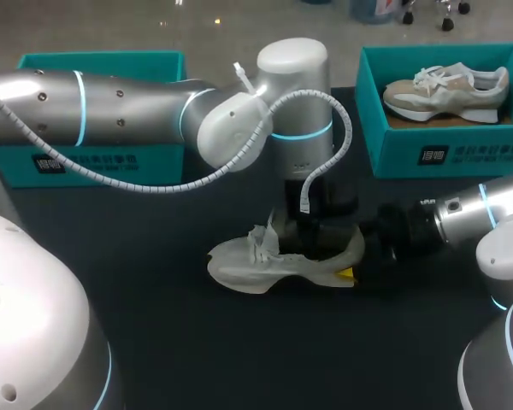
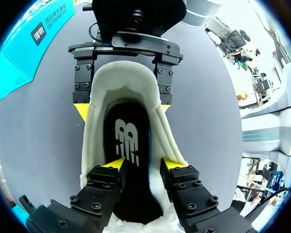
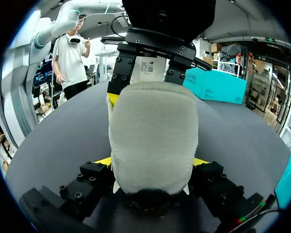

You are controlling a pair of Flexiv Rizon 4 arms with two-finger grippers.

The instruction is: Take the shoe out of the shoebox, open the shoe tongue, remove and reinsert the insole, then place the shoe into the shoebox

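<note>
Forward, insole (image 2: 128,114) of shoe (image 2: 123,77) in sight beneath left claw (image 2: 143,163).

Right gripper (image 3: 151,162) has the pale shoe (image 3: 153,141) clamped at the heel, a yellow tip pressed to each side. Just past the heel, the left gripper (image 3: 150,81) hangs over the shoe. Farther off on the dark table (image 3: 63,126) sits a teal shoebox (image 3: 216,83).

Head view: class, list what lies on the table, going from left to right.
Teal box at the left → white shoe lying on the table → teal shoebox holding a second shoe.
</note>
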